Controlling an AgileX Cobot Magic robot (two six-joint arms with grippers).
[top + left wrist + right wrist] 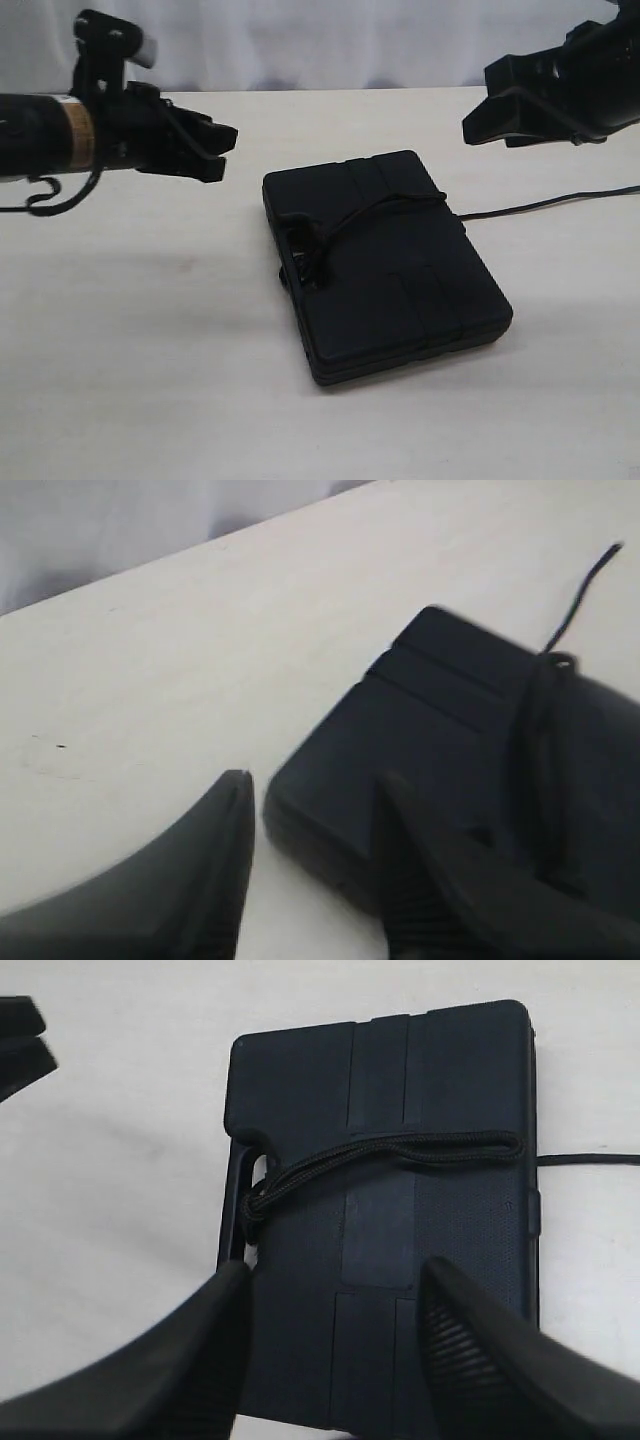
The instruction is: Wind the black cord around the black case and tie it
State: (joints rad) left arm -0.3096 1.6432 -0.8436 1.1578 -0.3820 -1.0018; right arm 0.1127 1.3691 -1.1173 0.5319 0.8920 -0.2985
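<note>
Black cord (385, 206) across 1 black case (400, 290)

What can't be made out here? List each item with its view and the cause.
- The black cord: far end cut off by the exterior view's right edge.
- Cord's path under the black case: hidden by the case in every view.
- Whether the cord is knotted at the handle slot: black on black, blurred in the left wrist view.

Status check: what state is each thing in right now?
Case: shut, lying flat on the table.
Cord: stretched across the case from its handle slot, tail trailing on the table.
Left gripper: open, empty, off the case.
Right gripper: open, empty, off the case.
</note>
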